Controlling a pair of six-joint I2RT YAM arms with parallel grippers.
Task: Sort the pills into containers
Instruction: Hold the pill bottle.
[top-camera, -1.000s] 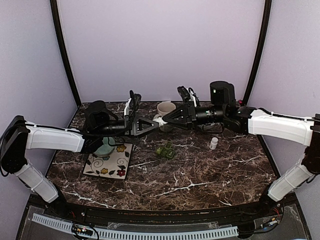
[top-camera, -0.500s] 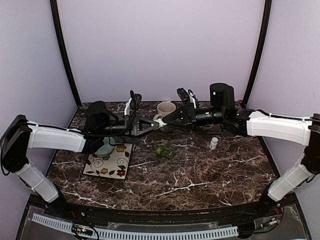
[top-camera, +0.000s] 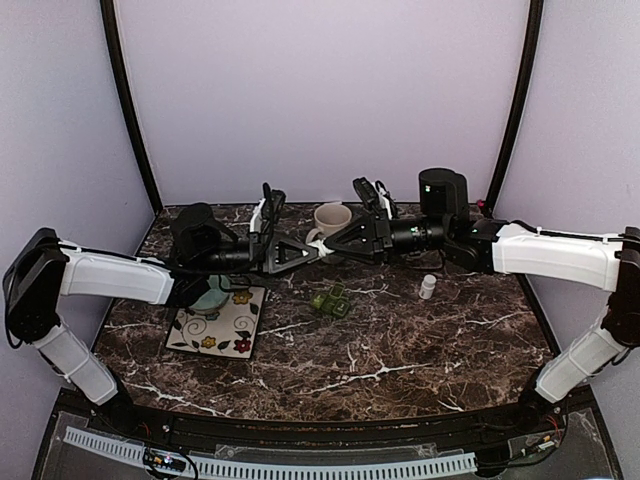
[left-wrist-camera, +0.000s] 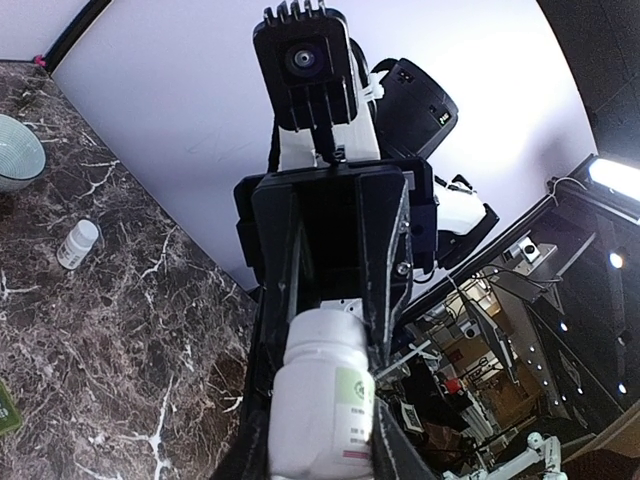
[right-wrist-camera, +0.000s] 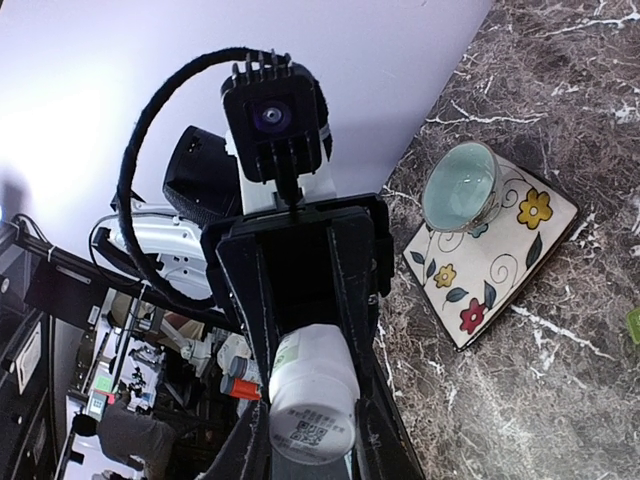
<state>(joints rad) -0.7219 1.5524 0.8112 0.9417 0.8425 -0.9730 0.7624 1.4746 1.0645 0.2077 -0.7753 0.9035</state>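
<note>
With seemingly nothing sorted, the pill bottle (left-wrist-camera: 320, 400) was clamped by the left gripper (top-camera: 308, 250) and the right gripper (top-camera: 333, 243) behind the pill box (top-camera: 330, 300).

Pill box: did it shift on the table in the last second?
No. The green pill box stays where it was, keeping the same gap in front of the mug and to the right of the floral mat.
</note>
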